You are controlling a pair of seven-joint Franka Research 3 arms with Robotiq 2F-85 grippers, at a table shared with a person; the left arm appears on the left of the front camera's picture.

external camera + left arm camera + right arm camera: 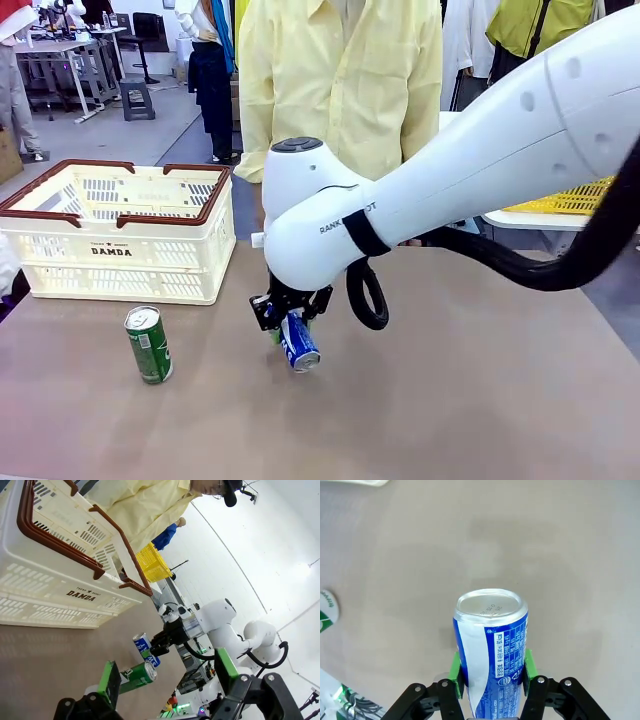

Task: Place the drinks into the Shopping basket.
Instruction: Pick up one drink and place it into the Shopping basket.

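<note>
Green can (148, 345) was seen standing near left. Blue can (298, 342) was clamped tilted by right gripper (290, 314); left gripper (167, 671) was spread wide, empty. Tilted hold: Shopping basket (120, 250) rim could be clipped.

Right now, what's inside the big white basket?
Inside the Shopping basket I see just its slotted far walls. Its front wall covers the bottom, so anything lying flat there is hidden.

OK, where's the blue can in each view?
Front: blue can low centre, tilted, in the right gripper.
Left wrist: low centre, farther off, in that same gripper.
Right wrist: centre, between the green pads.
Landmark: green can, left of it in front, just below it in left wrist.
</note>
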